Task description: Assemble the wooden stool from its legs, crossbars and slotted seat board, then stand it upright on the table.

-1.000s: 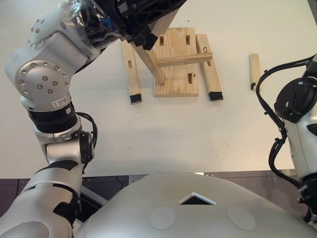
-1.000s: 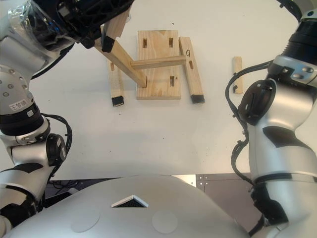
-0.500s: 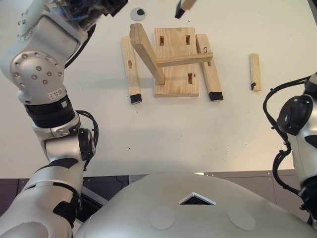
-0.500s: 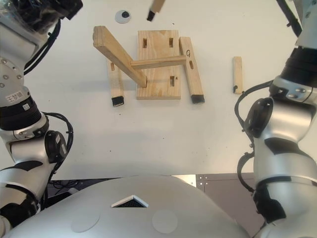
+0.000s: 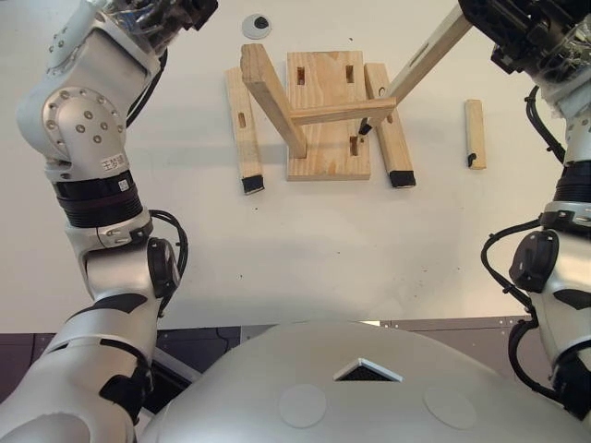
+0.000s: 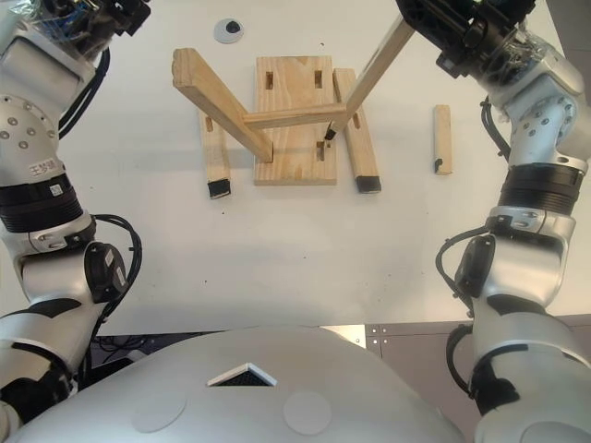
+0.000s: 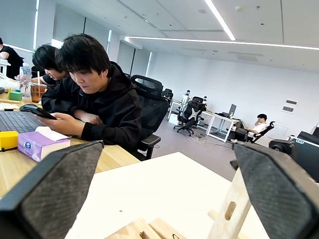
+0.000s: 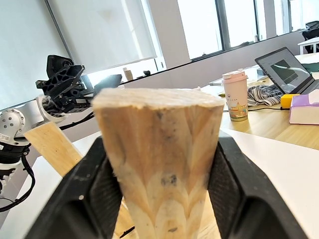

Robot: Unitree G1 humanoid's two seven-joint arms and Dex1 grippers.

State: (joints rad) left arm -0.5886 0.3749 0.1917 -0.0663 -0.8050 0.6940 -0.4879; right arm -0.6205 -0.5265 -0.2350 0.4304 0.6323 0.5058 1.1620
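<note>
- Since half a second ago, the right gripper [image 6: 416,20] has swung in with a wooden leg [image 5: 411,74], and the leg's black-capped foot has dropped towards the seat board [image 5: 319,148].
- Right gripper is clenched on the leg's top end. The leg slants down and away from it, its foot by a slot and the fitted crossbar's [image 5: 337,112] end. I cannot tell whether it touches.
- Left gripper [image 7: 164,194] is released, pads [image 7: 55,194] wide apart and empty, raised well clear of the board.
- Handling, as I judge it: the pine is stiff, light and not fragile. A long leg held by one end will lever in the grip, so a hold nearer the middle would steady it for pressing into a tight slot.
- Count: one seat board.
- Four legs: one held, one standing [image 5: 272,97] in the board, and one lying on each side of it [image 5: 245,138] [image 5: 392,148].
- Two crossbars: one fitted and one loose [image 5: 474,129] on the table [image 5: 323,249], beneath the right gripper.
</note>
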